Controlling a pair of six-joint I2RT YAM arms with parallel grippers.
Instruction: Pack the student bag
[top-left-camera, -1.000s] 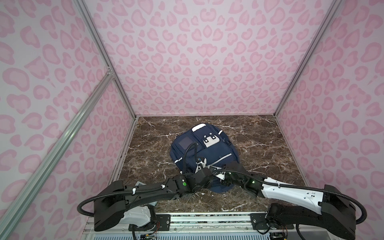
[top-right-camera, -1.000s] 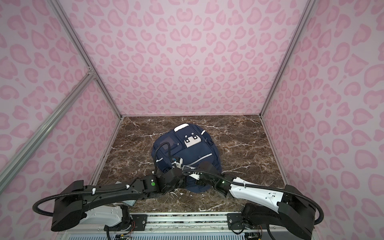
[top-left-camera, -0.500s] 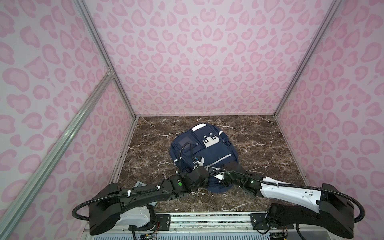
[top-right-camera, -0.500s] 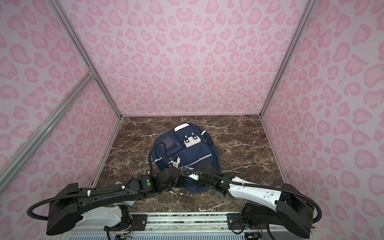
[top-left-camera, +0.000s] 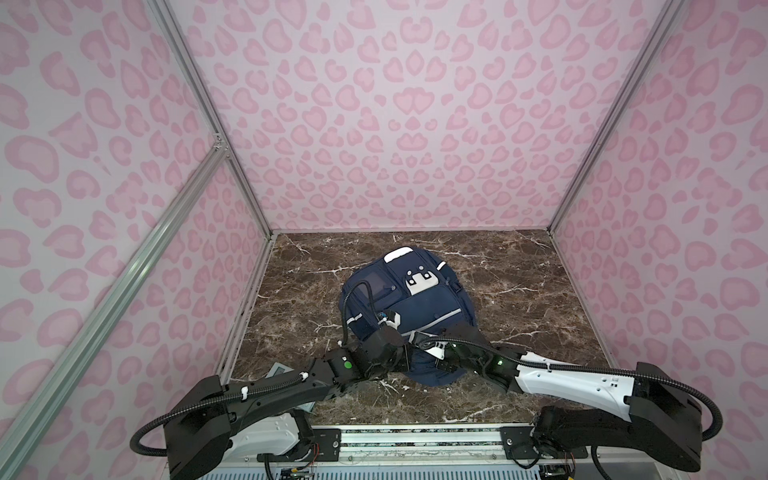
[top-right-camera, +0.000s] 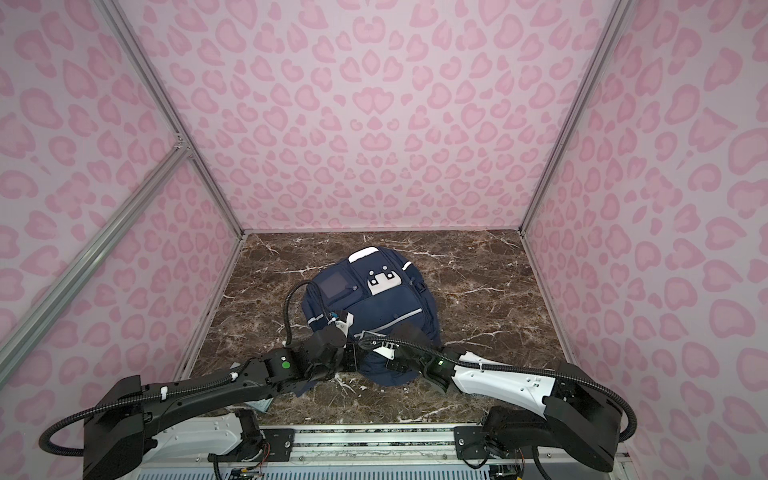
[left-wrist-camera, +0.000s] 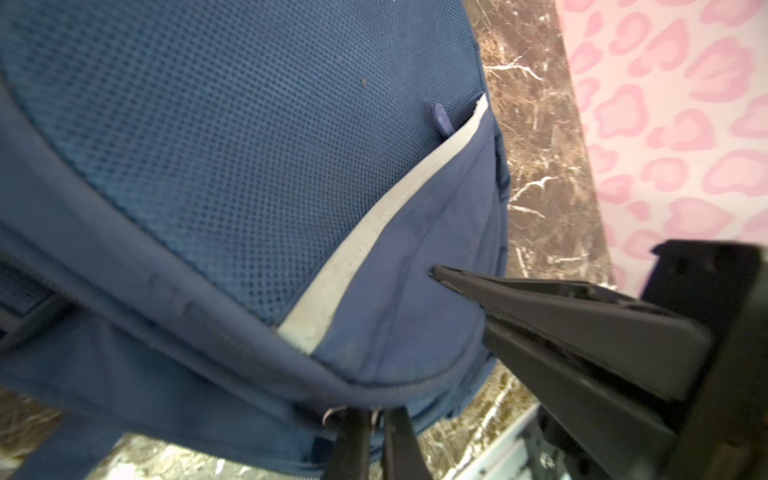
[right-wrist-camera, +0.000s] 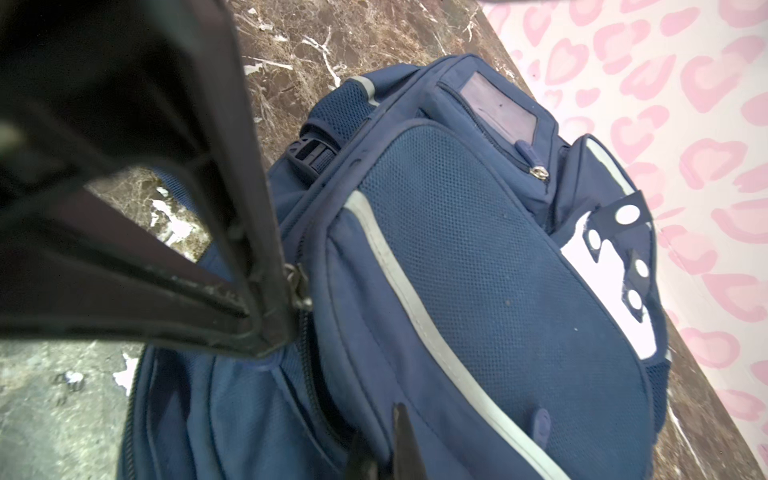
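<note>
The navy student bag (top-left-camera: 419, 305) (top-right-camera: 386, 307) lies front-up in the middle of the marble floor, its white dotted patch and grey window pocket at the far end. Both arms meet at its near end. My left gripper (left-wrist-camera: 376, 415) is shut on a metal zipper pull (right-wrist-camera: 296, 286) at the bag's edge; in a top view the left gripper (top-left-camera: 401, 357) is half hidden by its own wrist. My right gripper (right-wrist-camera: 382, 440) is shut on a fold of the bag's fabric (left-wrist-camera: 415, 291) just below the white stripe (right-wrist-camera: 415, 299). The right gripper's tip (left-wrist-camera: 436, 272) digs into the cloth.
A small pale flat item (top-left-camera: 279, 369) (top-right-camera: 259, 405) lies at the front left, mostly under the left arm. Pink patterned walls close in the floor on three sides. A metal rail (top-left-camera: 415, 436) runs along the front edge.
The left gripper has shifted slightly at the bag's near edge and is shut again on the zipper pull. The right arm and the bag have barely moved.
</note>
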